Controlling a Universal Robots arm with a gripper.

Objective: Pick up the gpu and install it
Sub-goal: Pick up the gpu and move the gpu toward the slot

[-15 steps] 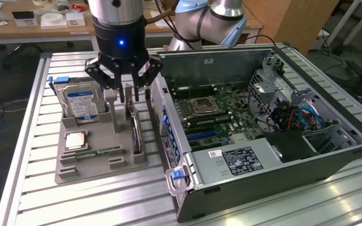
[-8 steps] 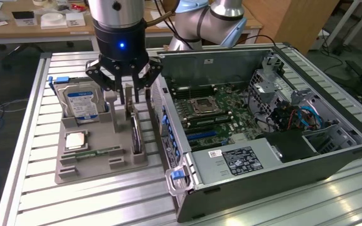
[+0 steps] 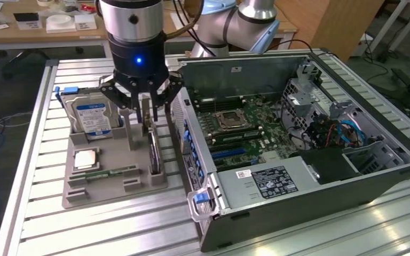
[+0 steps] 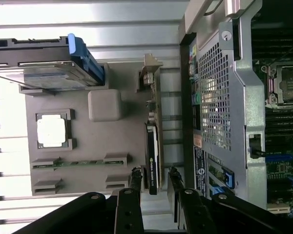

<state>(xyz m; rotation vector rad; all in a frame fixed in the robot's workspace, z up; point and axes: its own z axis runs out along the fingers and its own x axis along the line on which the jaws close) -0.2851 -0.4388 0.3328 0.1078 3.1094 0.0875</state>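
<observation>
While the arm hangs over the grey tray, its gripper sits low over the gpu.

Gpu: stands on its long edge in a slot of the tray, on the side nearest the pc case. Wrist view agrees: gpu upright on edge and seated in the tray, not lifted. Its pale metal bracket is at the end toward the hard drive.

Gripper: 2 fingers spread, 1 each side of the card. A sliver of gap shows betw. each finger and the card. No contact seen, no grip.

Other items in tray:
- Hard drive w/ blue-white label, upright at the far end, to the exterior view's left of the gpu.
- Square processor chip, flat in its recess.
- Green memory stick, standing on its long edge just beside the chip.
- Same 3 in wrist view: hard drive, chip, memory stick.

Pc case: on its side, open, just beside the tray on the exterior view's right. Motherboard exposed. In wrist view the case's perforated rear panel is near the gpu.

All rests on a slatted aluminium table.
</observation>
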